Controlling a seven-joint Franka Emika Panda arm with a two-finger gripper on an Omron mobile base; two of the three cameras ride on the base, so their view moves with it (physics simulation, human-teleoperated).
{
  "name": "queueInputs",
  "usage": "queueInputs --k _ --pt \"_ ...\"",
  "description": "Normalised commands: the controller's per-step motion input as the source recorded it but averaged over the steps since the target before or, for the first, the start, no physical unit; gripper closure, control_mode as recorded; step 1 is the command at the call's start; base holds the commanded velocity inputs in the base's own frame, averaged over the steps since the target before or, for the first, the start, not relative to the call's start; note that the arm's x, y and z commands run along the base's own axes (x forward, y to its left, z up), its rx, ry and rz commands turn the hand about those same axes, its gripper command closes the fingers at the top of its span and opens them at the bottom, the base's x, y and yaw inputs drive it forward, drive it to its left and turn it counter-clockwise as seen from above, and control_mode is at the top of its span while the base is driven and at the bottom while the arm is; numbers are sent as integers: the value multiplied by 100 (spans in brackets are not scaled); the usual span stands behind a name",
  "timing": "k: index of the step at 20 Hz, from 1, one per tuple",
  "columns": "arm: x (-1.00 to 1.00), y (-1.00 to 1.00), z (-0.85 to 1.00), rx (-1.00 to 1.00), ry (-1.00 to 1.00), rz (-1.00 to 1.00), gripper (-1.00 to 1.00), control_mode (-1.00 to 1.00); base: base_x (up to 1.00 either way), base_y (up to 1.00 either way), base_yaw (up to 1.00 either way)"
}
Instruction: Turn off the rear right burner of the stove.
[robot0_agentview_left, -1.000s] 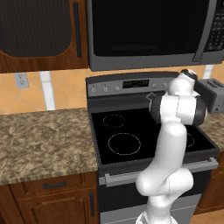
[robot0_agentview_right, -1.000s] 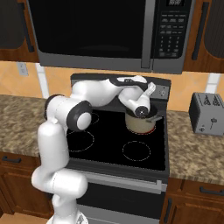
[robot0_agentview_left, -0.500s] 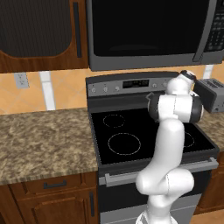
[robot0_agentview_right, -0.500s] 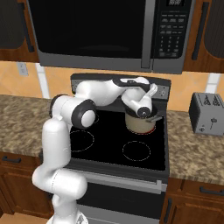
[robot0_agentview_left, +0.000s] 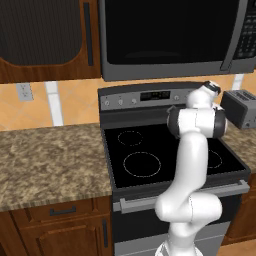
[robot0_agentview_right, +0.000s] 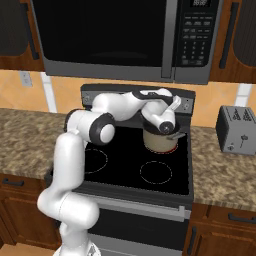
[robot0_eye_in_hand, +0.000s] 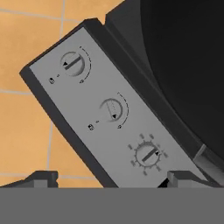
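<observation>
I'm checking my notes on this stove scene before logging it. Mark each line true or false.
1. A pot sits on the stove's rear right ring. True.
2. A toaster stands on the counter left of the stove. False: it stands to the right.
3. Three knobs show on the silver back panel in the hand view. True.
4. The gripper is clamped on a knob. False: its fingertips stand apart, touching none.
</observation>
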Motion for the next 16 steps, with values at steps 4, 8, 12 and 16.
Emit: queueInputs --k 4,8,12,16 --pt "37 -6 -11 0 0 0 -100 -100 0 0 0" --pt "39 -14 -12 0 1 0 -100 -100 0 0 0" --pt "35 -18 -7 1 0 0 -100 -100 0 0 0" --pt "28 -13 -7 2 0 0 -100 -100 0 0 0"
